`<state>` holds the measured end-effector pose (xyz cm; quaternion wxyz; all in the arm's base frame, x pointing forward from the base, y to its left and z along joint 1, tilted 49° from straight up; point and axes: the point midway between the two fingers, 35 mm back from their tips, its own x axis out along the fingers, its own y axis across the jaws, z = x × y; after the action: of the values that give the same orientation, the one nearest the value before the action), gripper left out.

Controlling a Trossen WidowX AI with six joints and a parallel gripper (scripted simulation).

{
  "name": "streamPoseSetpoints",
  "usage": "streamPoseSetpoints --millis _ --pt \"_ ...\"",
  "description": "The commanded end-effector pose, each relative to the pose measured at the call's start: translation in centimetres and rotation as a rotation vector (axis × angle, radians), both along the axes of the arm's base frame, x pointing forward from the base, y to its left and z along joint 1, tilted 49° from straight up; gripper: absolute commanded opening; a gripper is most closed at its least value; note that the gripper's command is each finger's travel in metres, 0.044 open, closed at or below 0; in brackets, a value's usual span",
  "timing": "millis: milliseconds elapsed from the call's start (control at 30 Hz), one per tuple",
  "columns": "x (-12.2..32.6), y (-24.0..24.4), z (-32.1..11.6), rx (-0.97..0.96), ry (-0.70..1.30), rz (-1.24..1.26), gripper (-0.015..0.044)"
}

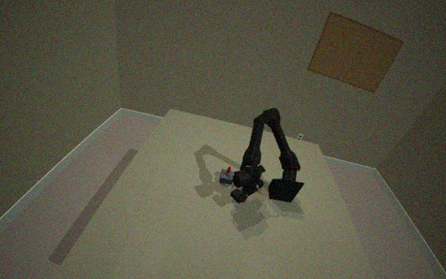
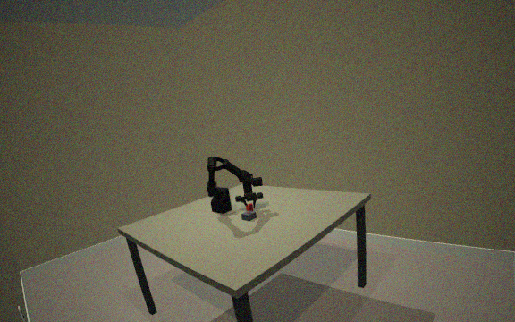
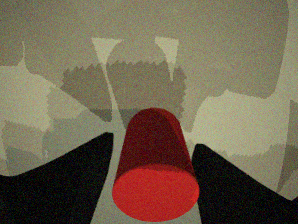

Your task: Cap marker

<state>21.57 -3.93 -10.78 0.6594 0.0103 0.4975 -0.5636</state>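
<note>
On your desk point(image 2: 204, 241), the marker point(image 1: 228, 170) stands upright in its holder block point(image 1: 226, 177), left of the arm. Your end effector point(image 3: 154, 192) straddles the red cap point(image 3: 156, 169), which stands on the desk; its fingers are partly open, narrow gaps showing on both sides of the cap, gripping nothing.

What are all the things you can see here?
cap: one, red, standing on the table between the gripper's fingers
marker: one, red tip showing, upright in the holder
holder: one, grey-blue block, on the table beside the arm
table: one, pale top, dark legs
panel: one, orange-brown, on the wall
arm: one, black, bent over
gripper: one, black, open, fingers either side of the cap
</note>
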Motion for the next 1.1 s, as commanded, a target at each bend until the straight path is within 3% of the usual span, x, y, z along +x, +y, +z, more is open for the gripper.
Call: streamPoseSetpoints --millis 0,267,400,1067 --pt "0.0 -0.1 0.0 -0.002 0.003 0.007 0.0145" --pt "0.0 -0.1 0.0 -0.002 0.003 0.007 0.0091" --pt "0.2 0.4 0.3 -0.001 0.003 0.008 0.0000" --pt "0.8 4.5 3.9 0.001 0.003 0.007 0.0000"
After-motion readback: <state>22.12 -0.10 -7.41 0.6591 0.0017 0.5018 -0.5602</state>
